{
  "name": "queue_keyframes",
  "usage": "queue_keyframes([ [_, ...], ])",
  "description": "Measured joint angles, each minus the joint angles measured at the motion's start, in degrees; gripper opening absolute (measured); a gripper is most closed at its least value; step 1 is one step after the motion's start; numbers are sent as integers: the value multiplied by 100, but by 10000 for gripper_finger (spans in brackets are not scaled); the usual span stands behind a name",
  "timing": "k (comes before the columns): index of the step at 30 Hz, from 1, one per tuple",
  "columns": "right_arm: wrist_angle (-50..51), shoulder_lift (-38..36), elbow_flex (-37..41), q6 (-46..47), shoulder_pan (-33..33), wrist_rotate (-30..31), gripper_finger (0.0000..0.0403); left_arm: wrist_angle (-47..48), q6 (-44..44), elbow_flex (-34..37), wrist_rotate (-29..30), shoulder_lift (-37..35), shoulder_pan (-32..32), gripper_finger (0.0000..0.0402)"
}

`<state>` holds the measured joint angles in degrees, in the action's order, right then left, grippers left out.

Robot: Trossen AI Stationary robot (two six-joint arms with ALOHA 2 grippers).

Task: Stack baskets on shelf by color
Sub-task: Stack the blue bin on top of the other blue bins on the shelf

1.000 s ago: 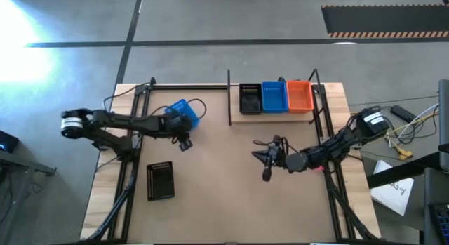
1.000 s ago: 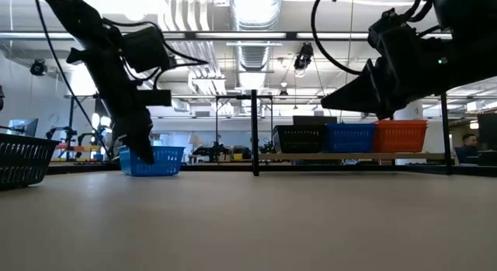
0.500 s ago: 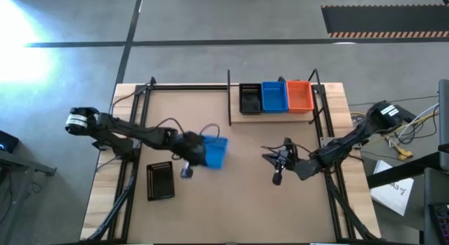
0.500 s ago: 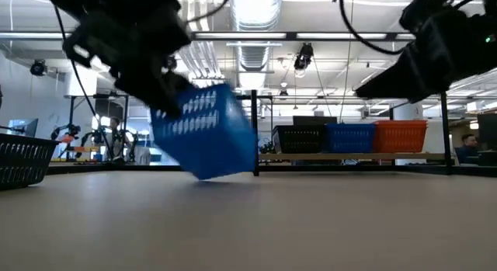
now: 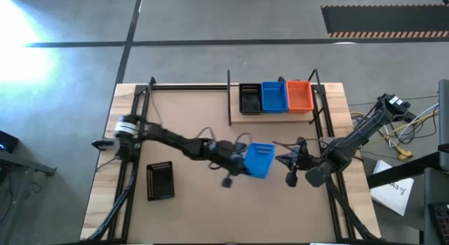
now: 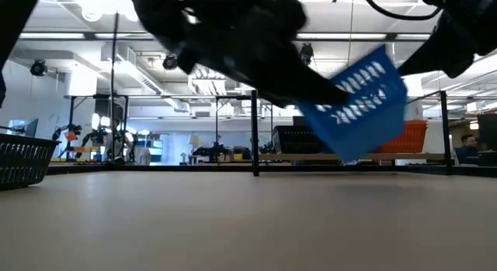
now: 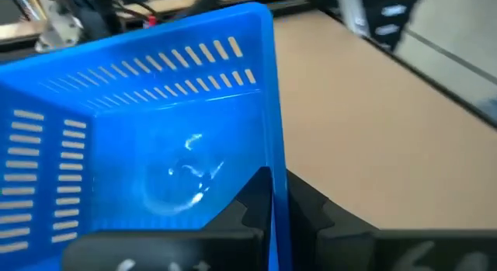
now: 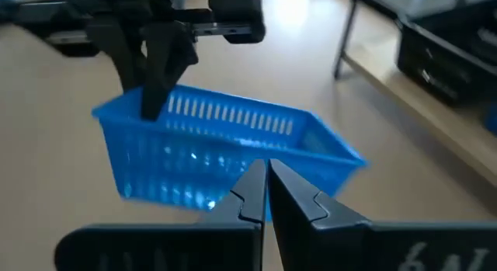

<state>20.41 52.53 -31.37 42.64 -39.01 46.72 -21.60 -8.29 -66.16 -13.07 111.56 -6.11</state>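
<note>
Pinching one blue basket point(image 5: 260, 159), left pincer point(image 5: 240, 163) hovers; right pincer point(image 5: 286, 160) pressed together.

Strong white glare on floor point(image 5: 28, 20) at high view's upper left corner; desk point(image 5: 210, 210) evenly lit, shadows soft. Low view backlit by ceiling lights point(image 6: 252, 3); left arm point(image 6: 225, 38) near-silhouette, motion-blurred. Blue basket point(image 7: 155, 147) shows specular glint, perhaps overhead lamp. Wrist-view background soft, out of focus.
</note>
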Motion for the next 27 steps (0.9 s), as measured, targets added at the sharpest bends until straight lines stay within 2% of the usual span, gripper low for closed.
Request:
queue_keyframes([
  [4,747,284,-208,916,-122,-52,9,550,-9,-1070,3,765,86,1],
  [10,760,815,-320,1332,-261,-218,9,1520,24,-2115,112,1379,166,4],
  [13,796,1048,-375,1446,-255,-330,12,1630,12,-2264,161,1460,173,21],
  [16,803,1171,-449,1498,-195,-757,30,1609,12,-2283,159,1458,183,50],
  [23,793,1220,-571,1698,-156,-1080,105,1941,26,-2281,161,1295,296,127],
  [27,626,1406,-612,1657,-156,-1080,145,2572,15,-2174,158,820,365,144],
])
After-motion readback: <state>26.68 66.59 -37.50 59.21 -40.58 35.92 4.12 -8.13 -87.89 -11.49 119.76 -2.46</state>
